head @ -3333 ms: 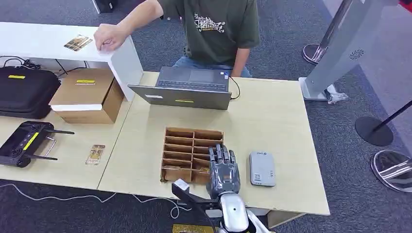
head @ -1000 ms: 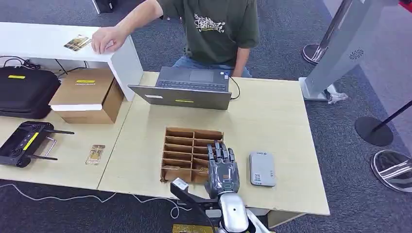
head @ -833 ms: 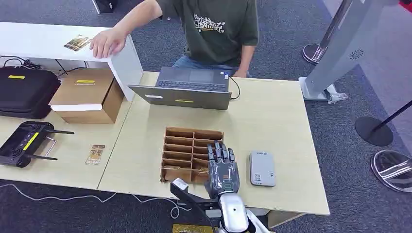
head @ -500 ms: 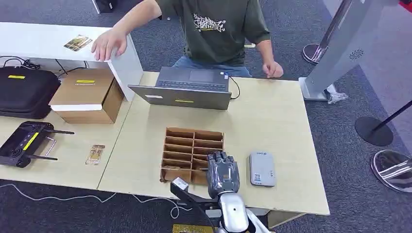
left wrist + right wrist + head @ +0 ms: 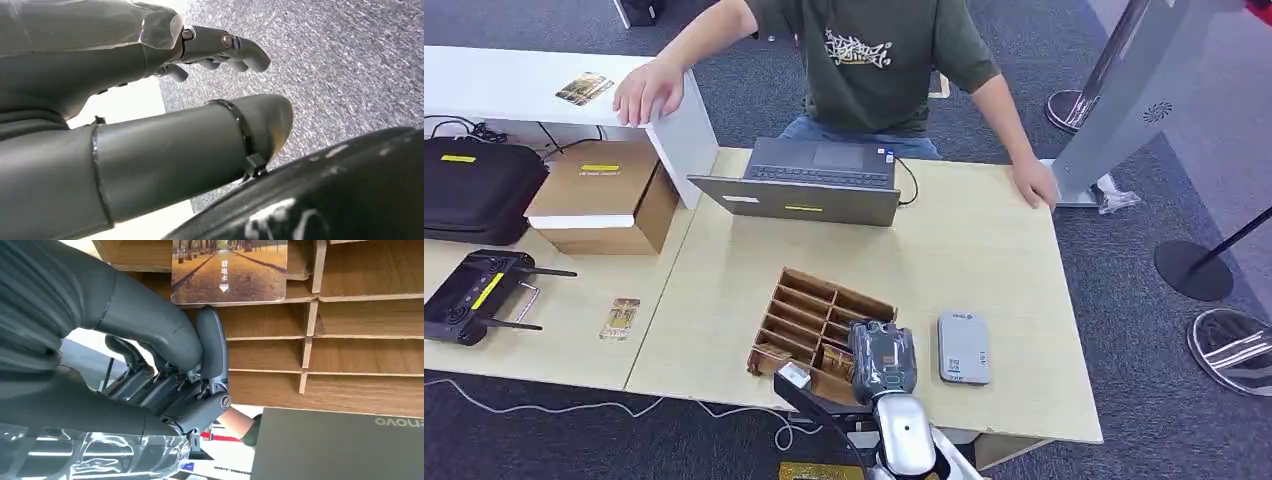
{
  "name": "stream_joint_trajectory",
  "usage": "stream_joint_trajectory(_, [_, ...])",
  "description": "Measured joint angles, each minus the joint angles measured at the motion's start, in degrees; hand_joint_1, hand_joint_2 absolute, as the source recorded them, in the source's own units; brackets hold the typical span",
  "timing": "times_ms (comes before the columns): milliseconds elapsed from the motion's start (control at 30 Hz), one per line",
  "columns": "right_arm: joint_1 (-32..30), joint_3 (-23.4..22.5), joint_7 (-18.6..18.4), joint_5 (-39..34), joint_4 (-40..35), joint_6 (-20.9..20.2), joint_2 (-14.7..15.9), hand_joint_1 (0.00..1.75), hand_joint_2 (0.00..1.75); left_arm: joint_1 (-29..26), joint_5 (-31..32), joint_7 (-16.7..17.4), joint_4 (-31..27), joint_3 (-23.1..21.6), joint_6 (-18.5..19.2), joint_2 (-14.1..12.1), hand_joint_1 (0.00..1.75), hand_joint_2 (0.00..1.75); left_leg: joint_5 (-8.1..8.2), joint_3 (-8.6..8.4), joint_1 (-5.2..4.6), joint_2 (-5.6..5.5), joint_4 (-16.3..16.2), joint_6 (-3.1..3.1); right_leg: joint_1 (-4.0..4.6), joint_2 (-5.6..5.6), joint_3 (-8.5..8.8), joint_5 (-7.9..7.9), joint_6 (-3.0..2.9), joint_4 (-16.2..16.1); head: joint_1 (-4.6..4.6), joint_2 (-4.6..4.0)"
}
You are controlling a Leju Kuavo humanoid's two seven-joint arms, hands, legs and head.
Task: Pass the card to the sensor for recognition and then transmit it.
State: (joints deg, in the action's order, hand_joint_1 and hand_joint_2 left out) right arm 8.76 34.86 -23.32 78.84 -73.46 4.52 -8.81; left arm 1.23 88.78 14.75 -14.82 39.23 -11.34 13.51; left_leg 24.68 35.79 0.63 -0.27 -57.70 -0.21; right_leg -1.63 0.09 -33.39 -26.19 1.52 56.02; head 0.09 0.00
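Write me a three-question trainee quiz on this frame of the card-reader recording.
1. True or false: the grey reader lies on the table, outside the wooden divider box.
2. What is the right hand over? A: the laptop. B: the near corner of the wooden divider box. C: the cardboard carton.
3. Fill in: in the right wrist view, a printed ___ stands in a slot of the box, just past the fingers.

Key: 1 true. 2 B. 3 card.
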Motion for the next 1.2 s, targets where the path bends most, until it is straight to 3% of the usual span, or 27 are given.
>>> stream_joint_trajectory(267, [-0.04,0.0,0.0,-0.2,0.0,0.11,0.0,1.73,1.75,0.0,0.0,0.0,0.0,0.0,0.13,-0.2,0.0,0.0,0.0,0.0,0.0,0.0,0.0,0.0,0.0,0.0,0.0,0.0,0.0,0.0,0.0,0.0])
stream_joint_trajectory(667, [-0.08,0.0,0.0,-0.22,-0.02,0.09,0.0,1.69,1.75,-0.01,0.0,0.0,0.0,0.02,0.55,-0.46,0.0,0.0,0.0,0.0,0.0,0.0,0.0,0.0,0.0,0.0,0.0,0.0,0.0,0.0,0.0,0.0])
stream_joint_trajectory(733, [-0.11,0.0,0.0,-0.2,-0.04,0.09,0.0,1.45,1.75,-0.01,0.0,0.0,0.0,0.09,0.59,-0.48,0.0,0.0,0.0,0.0,0.0,0.0,0.0,0.0,0.0,0.0,0.0,0.0,0.0,0.0,-0.02,0.0])
stream_joint_trajectory(767, [-0.13,0.0,0.02,-0.2,-0.11,0.09,0.0,1.13,1.75,-0.01,0.0,0.0,0.0,0.22,0.63,-0.48,0.0,0.0,0.0,0.0,0.0,0.0,0.0,0.0,0.0,0.0,0.0,0.0,0.0,0.0,0.0,0.0])
stream_joint_trajectory(800, [-0.17,0.0,0.02,-0.17,-0.2,0.09,0.0,0.0,1.75,-0.01,0.0,0.0,0.0,0.41,0.7,-0.48,0.0,0.0,0.0,0.0,0.0,0.0,0.0,0.0,0.0,0.0,0.0,0.0,0.0,0.0,-0.02,0.0])
stream_joint_trajectory(1033, [-1.64,-0.31,-0.33,0.33,-4.73,0.39,0.44,0.0,1.75,-0.06,0.0,-0.05,0.0,1.4,1.11,-0.48,0.0,0.0,0.0,0.0,0.0,0.0,0.0,0.0,0.0,0.0,-0.02,0.0,0.0,0.0,0.0,0.0])
stream_joint_trajectory(1200, [-3.94,-2.32,0.02,5.03,-14.07,0.98,0.7,0.0,1.75,-0.14,0.0,-0.68,0.0,1.51,1.14,-0.55,0.0,0.0,0.0,0.0,0.0,0.0,0.0,0.0,0.0,0.01,-0.02,0.0,0.0,0.0,-0.02,0.0])
